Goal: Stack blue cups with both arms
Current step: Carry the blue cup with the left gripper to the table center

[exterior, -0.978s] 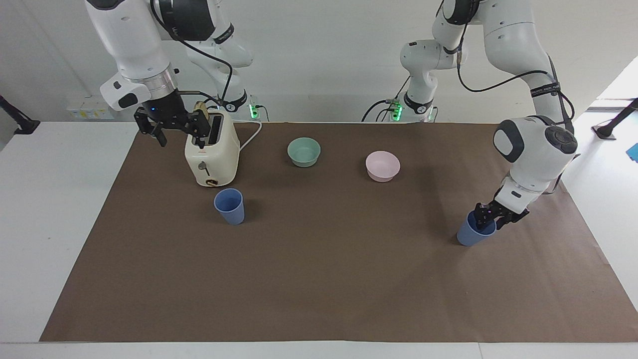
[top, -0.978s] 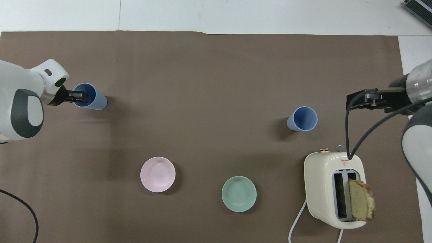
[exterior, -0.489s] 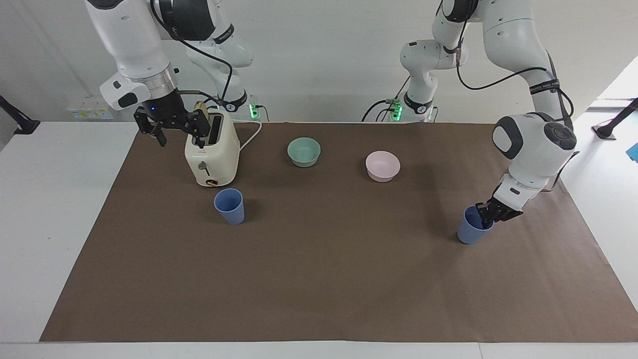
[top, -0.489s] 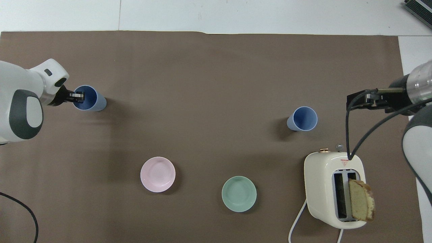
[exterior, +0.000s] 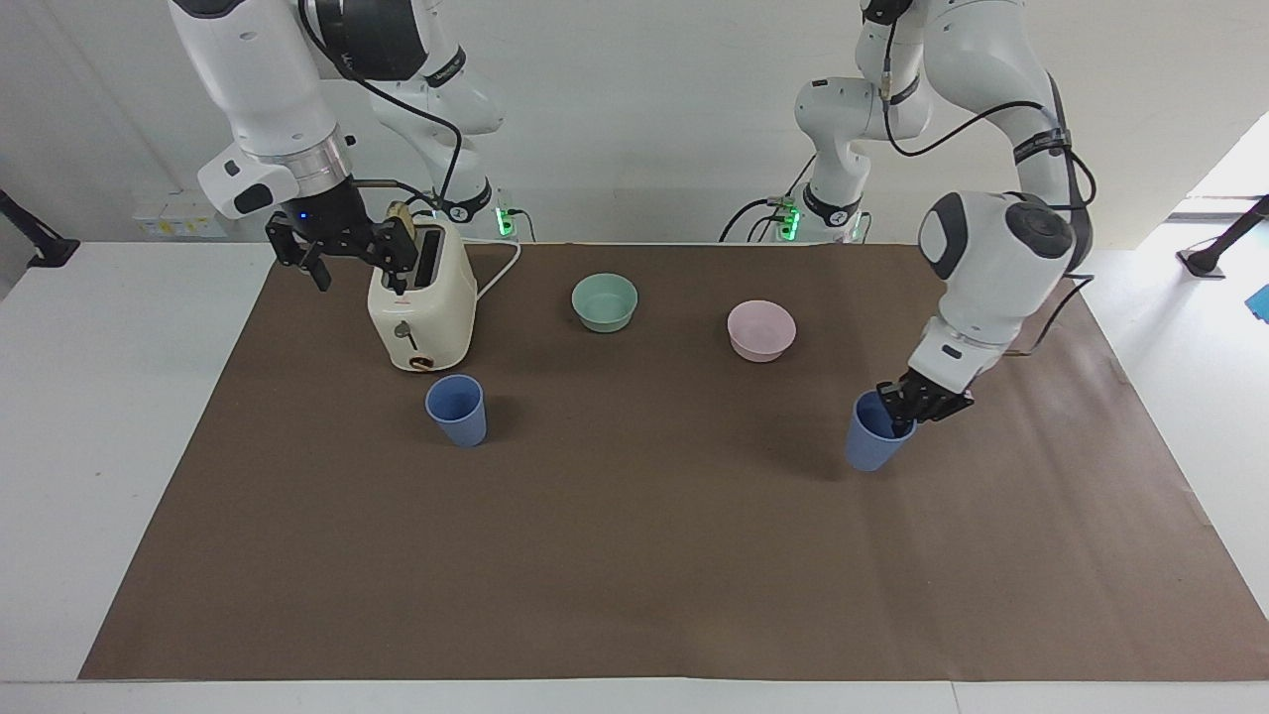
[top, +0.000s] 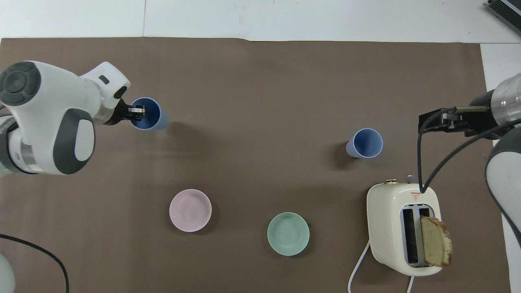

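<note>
One blue cup [exterior: 870,441] hangs tilted in my left gripper [exterior: 907,409], which is shut on its rim with one finger inside. It is just above the brown paper, toward the left arm's end; the overhead view shows this cup [top: 152,116] and the left gripper [top: 138,112] too. The other blue cup [exterior: 457,411] stands upright on the paper just farther from the robots than the toaster, and shows in the overhead view [top: 365,143]. My right gripper [exterior: 342,260] is open and empty, raised beside the toaster's top; in the overhead view this gripper [top: 437,122] is beside the standing cup.
A cream toaster [exterior: 421,307] with a bread slice [top: 435,244] in one slot stands near the right arm, its white cord [exterior: 501,270] trailing toward the robots. A mint-green bowl [exterior: 605,301] and a pink bowl [exterior: 761,329] sit between the arms. Brown paper [exterior: 634,555] covers the table.
My left gripper has lifted its blue cup and carried it toward the middle of the table, tilting it. The right arm and the other cup have not moved.
</note>
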You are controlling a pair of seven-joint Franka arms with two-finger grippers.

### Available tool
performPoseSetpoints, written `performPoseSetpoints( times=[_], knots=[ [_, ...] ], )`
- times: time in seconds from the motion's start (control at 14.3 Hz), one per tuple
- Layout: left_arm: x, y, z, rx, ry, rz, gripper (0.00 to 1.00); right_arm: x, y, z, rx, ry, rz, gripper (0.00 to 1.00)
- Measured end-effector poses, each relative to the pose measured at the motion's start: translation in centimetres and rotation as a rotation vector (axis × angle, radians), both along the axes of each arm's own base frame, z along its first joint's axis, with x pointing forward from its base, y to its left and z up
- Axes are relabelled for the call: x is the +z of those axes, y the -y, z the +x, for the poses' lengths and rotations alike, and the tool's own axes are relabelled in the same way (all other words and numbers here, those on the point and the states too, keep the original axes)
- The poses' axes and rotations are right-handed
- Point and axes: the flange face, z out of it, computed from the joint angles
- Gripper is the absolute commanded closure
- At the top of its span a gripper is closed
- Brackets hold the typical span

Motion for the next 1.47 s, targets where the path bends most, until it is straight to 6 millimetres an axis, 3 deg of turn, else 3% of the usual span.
performPoseSetpoints(
  times=[0.21, 0.42, 0.56, 0.7, 0.77, 0.91, 1.05, 1.12, 1.33, 1.47],
  knots=[
    [-0.2, 7.5, -2.2, 0.038, -0.005, -0.023, 1.0, 0.0, 0.0, 0.0, 0.0, 0.0, 0.0, 0.0],
    [-1.8, 14.2, -5.1, 0.055, -0.02, -0.037, 1.0, -0.1, 0.1, 0.0, -0.002, -0.001, 0.0, 0.0],
    [-3.2, 17.7, -7.2, 0.064, -0.012, -0.053, 1.0, -0.3, 0.6, 0.0, -0.01, -0.007, 0.0, 0.0],
    [-4.2, 19.8, -8.8, 0.054, -0.017, -0.055, 1.0, -0.6, 1.0, 0.0, -0.018, -0.012, -0.001, 0.0],
    [-4.6, 20.6, -9.4, 0.047, -0.023, -0.053, 1.0, -0.6, 1.1, 0.0, -0.019, -0.013, -0.001, 0.0],
    [-5.2, 21.2, -9.7, 0.04, -0.028, -0.05, 0.39, -0.7, 1.1, 0.0, -0.019, -0.014, -0.001, 0.0],
    [-5.2, 20.9, -9.5, 0.047, -0.025, -0.05, 0.24, -0.6, 1.1, 0.0, -0.019, -0.012, -0.001, 0.0],
    [-5.2, 20.7, -9.3, 0.051, -0.023, -0.051, 0.09, -0.6, 1.1, 0.0, -0.019, -0.008, -0.001, 0.0],
    [-4.6, 19.9, -8.5, 0.06, -0.009, -0.054, 0.0, -2.0, 0.9, 0.2, -0.017, -0.01, 0.0, 0.0],
    [-3.4, 18.4, -7.5, 0.061, 0.013, -0.059, 0.0, -5.0, 0.7, 0.6, -0.012, 0.0, 0.001, 0.0]
  ],
)
